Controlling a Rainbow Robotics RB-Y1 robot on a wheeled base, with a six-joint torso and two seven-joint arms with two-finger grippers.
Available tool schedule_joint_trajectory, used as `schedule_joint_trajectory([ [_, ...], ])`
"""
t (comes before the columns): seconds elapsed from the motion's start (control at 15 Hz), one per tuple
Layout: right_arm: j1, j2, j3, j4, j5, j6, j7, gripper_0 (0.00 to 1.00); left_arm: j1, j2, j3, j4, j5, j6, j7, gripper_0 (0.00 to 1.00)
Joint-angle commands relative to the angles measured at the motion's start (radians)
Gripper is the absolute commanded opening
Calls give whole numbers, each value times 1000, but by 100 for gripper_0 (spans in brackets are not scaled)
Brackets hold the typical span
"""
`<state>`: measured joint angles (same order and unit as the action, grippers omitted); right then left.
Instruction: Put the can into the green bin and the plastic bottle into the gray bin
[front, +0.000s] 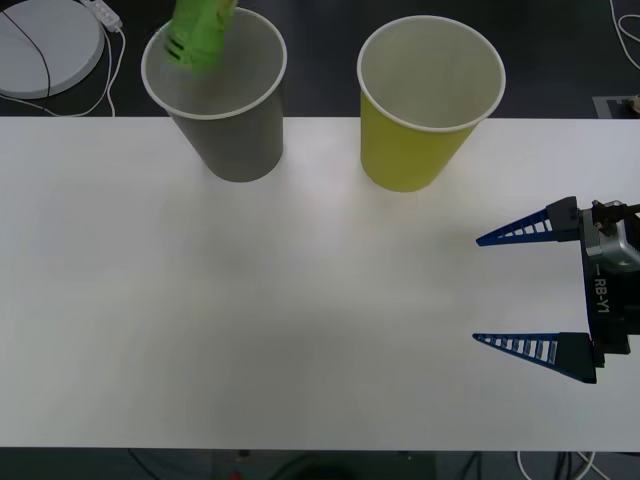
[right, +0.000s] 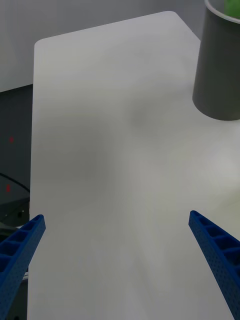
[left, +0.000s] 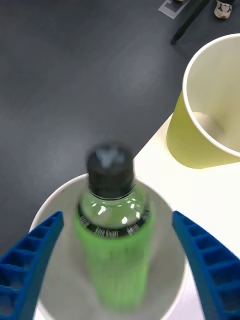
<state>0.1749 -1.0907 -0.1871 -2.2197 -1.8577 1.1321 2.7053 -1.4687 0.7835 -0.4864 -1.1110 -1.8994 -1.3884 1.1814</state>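
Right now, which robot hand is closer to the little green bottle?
The left. Its open left gripper is right above the gray bin, fingers either side of the plastic bottle. The right gripper hangs open over the table's right side, far away.

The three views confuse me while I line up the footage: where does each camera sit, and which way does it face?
Front view: above the arms, looking forward and down at the white table, gray bin and green bin; the right tool shows open.
Right wrist view: on the right wrist, looking across the table; the right tool's blue fingers show apart.
Left wrist view: on the left wrist, above the gray bin, looking down at the plastic bottle; left tool open around it.
All three share the gray bin.
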Motion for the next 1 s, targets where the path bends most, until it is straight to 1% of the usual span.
schedule_joint_trajectory([
  [0.07,0,0,0,0,0,0,0,100,-1,-1,0,0,2,0,-2,100],
  [0.67,0,0,0,0,0,0,0,100,2,0,0,-1,3,-1,0,100],
  [0.87,0,0,0,0,0,0,0,100,2,14,0,-3,16,-17,-6,100],
  [1.0,0,0,0,0,0,0,0,100,44,42,0,-63,25,-3,0,100],
])
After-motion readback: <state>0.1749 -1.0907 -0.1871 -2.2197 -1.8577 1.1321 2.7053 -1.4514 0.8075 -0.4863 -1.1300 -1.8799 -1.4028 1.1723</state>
